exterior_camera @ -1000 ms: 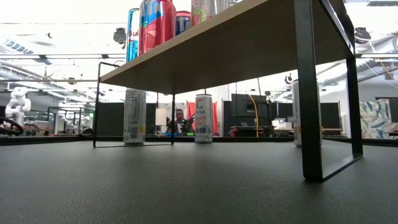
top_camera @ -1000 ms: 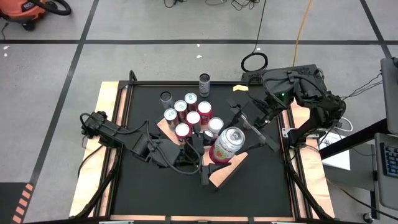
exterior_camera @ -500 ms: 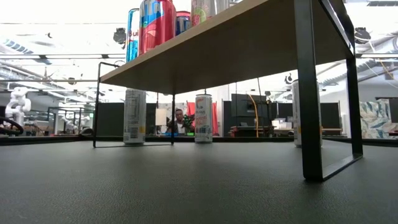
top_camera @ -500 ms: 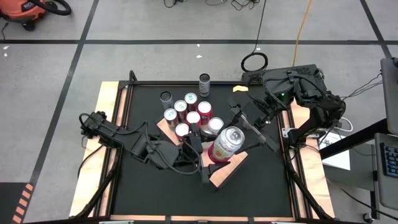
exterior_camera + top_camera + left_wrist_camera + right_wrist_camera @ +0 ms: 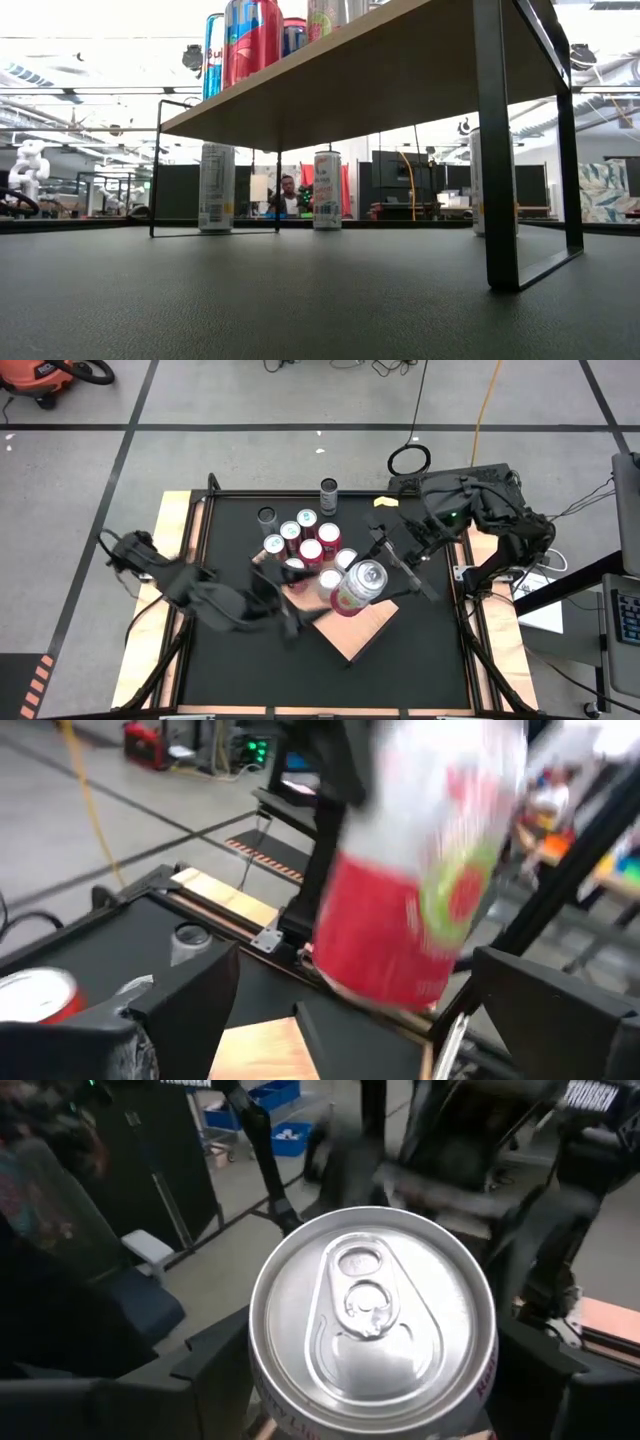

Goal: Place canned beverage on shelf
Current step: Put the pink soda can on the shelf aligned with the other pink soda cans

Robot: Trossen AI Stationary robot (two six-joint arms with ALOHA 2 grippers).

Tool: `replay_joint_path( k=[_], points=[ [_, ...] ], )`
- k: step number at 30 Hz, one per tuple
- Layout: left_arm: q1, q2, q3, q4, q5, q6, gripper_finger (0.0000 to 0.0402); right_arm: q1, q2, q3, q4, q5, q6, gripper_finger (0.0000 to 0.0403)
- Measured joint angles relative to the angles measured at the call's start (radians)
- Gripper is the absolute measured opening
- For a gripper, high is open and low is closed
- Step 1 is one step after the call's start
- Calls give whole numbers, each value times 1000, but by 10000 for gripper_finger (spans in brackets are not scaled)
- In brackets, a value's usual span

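- The can (image 5: 357, 586) sits between the fingers of the right claw (image 5: 372, 574), tilted above the shelf (image 5: 360, 630); the claw pinches its sides, its silver top (image 5: 372, 1315) facing the wrist camera.
- The left claw (image 5: 290, 622) is spread wide and holds nothing, raised above shelf height just beside the shelf's edge, near the can but apart from it.
- Eight cans (image 5: 310, 548) stand upright on the shelf in a cluster.
- Three more cans (image 5: 329, 495) stand on the table beyond the shelf.
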Motion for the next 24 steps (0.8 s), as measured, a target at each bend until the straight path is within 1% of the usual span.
replay_joint_path(
  k=[4,7,11,16,22,24],
  points=[
    [-1,-85,1,-113,-20,-147,397,0,32,0,1,22,-19,283],
    [0,-136,1,-202,-20,-218,397,0,67,0,2,32,-25,283],
    [0,-189,1,-280,-28,-230,397,0,119,0,33,32,-38,283],
    [0,-223,1,-363,-60,-230,397,0,178,0,48,31,-72,283],
    [2,-228,0,-415,-103,-231,397,0,241,0,15,51,-101,283],
    [2,-228,0,-423,-128,-256,397,0,255,0,2,64,-122,283]
  ],
)
